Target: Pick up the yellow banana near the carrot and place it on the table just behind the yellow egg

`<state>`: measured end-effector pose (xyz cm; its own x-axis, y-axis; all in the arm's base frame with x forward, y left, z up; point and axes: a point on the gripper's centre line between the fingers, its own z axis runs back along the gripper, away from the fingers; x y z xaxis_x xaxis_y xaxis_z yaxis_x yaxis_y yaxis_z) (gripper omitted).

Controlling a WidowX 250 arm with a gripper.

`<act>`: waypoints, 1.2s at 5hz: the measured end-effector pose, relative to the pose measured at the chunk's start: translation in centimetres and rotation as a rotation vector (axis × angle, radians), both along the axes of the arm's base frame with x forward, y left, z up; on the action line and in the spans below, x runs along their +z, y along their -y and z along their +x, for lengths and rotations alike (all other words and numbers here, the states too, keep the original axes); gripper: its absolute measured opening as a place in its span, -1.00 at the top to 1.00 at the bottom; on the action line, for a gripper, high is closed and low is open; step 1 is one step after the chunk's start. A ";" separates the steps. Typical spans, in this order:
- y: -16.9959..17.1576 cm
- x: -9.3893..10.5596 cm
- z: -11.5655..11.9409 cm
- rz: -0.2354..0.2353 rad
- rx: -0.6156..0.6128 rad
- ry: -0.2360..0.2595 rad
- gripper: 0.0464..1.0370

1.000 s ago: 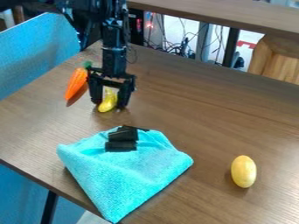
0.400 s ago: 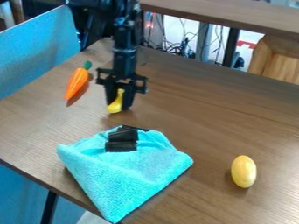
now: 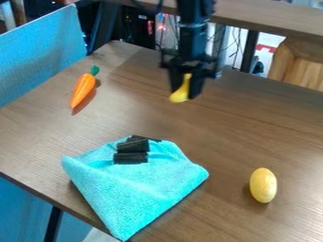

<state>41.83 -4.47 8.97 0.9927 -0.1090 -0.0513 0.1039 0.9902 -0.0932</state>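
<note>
Currently, turquoise cloth (image 3: 135, 189) serves as landmark, lying on the brown wooden surface (image 3: 221, 137), its corners uneven and one pointing toward the near edge.

Tool (image 3: 187, 93): beyond the cloth, up and to the right of it in the camera view, well apart from it. Fingers closed on a small yellow toy (image 3: 180, 96), pointing down. Toy held tilted, narrow end up between the fingers, rounded fatter end low and toward the left. Its underside stands above the surface; cannot tell how far. Black arm (image 3: 193, 33) comes in from the top edge of the view, above and beyond the cloth.

Black blocks (image 3: 131, 158): on the cloth, at its far part, dark flat-sided pieces bunched close together. Exact count hard to tell; the farther ones overlap.

Carrot (image 3: 82, 90): orange, green top (image 3: 95, 70), beyond the cloth and to the left of the tool. Lies on the surface, green end away from the cloth, pointed end toward it; shadow along its right side.

Yellow oval thing (image 3: 263, 185): smooth, to the right of the cloth, apart from it, resting on the surface, long axis roughly away from the camera.

Light blue panel (image 3: 38, 56): left of and beyond the cloth, past the surface's edge. Loose cables (image 3: 234, 47): far beyond the cloth, past the surface's far edge.
</note>
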 end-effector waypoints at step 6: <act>11.5 -6.3 -0.5 -0.019 -0.301 -0.138 0.08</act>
